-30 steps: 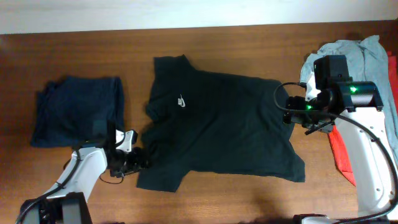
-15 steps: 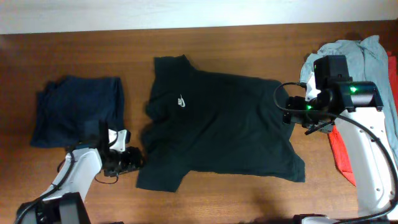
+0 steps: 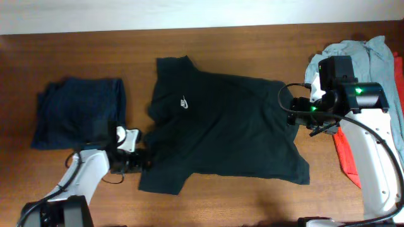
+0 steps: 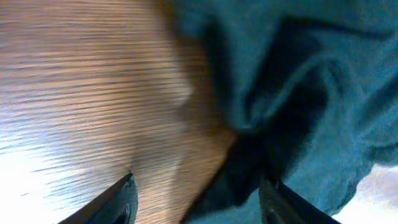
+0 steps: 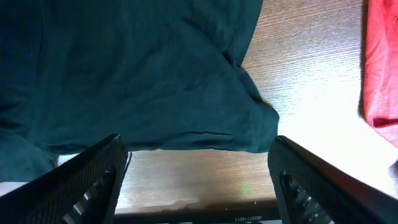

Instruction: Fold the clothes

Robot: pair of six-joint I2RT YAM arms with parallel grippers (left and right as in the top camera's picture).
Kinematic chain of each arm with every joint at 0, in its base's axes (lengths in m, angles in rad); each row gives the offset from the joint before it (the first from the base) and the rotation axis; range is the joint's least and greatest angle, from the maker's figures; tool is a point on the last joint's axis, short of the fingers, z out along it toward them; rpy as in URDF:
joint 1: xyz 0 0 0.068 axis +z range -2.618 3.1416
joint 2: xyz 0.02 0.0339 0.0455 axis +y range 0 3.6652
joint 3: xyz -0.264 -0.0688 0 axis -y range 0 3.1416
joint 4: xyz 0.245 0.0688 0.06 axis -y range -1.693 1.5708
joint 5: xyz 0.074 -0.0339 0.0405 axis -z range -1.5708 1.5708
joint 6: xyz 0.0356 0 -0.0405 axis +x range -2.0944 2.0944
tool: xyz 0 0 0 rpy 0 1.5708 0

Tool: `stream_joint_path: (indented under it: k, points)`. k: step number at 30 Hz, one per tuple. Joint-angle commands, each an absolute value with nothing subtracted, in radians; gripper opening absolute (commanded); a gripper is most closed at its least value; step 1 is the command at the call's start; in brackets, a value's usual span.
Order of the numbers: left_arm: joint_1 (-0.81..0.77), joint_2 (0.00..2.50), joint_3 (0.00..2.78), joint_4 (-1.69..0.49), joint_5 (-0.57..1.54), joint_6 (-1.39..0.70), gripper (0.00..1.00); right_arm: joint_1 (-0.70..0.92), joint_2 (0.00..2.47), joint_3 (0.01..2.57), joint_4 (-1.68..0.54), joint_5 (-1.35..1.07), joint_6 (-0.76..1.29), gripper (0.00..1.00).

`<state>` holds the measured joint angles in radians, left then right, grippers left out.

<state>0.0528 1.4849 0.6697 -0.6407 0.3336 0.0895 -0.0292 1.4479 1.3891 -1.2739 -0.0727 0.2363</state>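
Observation:
The clothes, a black T-shirt (image 3: 221,129) with a small white chest logo (image 3: 184,101), lie spread flat in the middle of the table. My left gripper (image 3: 145,162) is low at the shirt's lower-left edge. In the left wrist view this gripper (image 4: 199,202) is open, and a dark rumpled fold of the shirt (image 4: 292,93) reaches in between the fingers. My right gripper (image 3: 292,113) hovers over the shirt's right edge. In the right wrist view it (image 5: 199,186) is open over bare wood, with the shirt's corner (image 5: 205,118) just ahead of it.
A folded dark navy garment (image 3: 79,110) lies left of the shirt. A light grey shirt (image 3: 372,53) and a red shirt (image 3: 344,154) are piled at the right edge, behind and under the right arm; the red shirt (image 5: 380,62) also shows in the right wrist view.
My left gripper backed a little to the left, then came back right to the shirt's lower-left edge. The right arm and the shirt have not moved.

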Motion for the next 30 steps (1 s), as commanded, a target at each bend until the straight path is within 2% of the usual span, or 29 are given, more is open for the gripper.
stream_joint_path:
  k: [1,2,5,9,13,16,22,28,29,30]
  points:
    - [-0.007,1.492,0.665,-0.636,0.291,0.128,0.55,-0.027,1.449,1.388,-1.271,-0.075,0.24,0.75]
    - [-0.02,1.492,0.665,-0.636,0.29,0.125,0.49,-0.027,1.449,1.388,-1.272,-0.075,0.241,0.74]
    - [-0.024,1.492,0.665,-0.645,0.252,0.059,0.17,-0.027,1.449,1.388,-1.275,-0.075,0.24,0.74]
    - [0.0,1.492,0.665,-0.657,0.213,-0.01,0.0,-0.027,1.449,1.388,-1.279,-0.075,0.24,0.74]
    - [0.047,1.492,0.669,-0.695,0.21,-0.077,0.01,-0.027,1.448,1.388,-1.278,-0.075,0.24,0.74]
    - [0.142,1.492,0.674,-0.752,0.193,-0.176,0.01,-0.027,1.449,1.388,-1.278,-0.074,0.24,0.74]
    - [0.273,1.492,0.685,-0.871,0.113,-0.175,0.01,-0.027,1.449,1.388,-1.262,-0.075,0.24,0.75]
    - [0.315,1.492,0.685,-0.907,0.081,-0.167,0.0,-0.027,1.453,1.388,-1.199,-0.087,0.244,0.75]
    - [0.315,1.492,0.685,-0.907,0.081,-0.167,0.0,-0.027,1.46,1.388,-1.183,-0.098,0.244,0.75]
    - [0.315,1.492,0.685,-0.907,0.081,-0.167,0.01,-0.027,1.47,1.388,-1.165,-0.106,0.244,0.7]
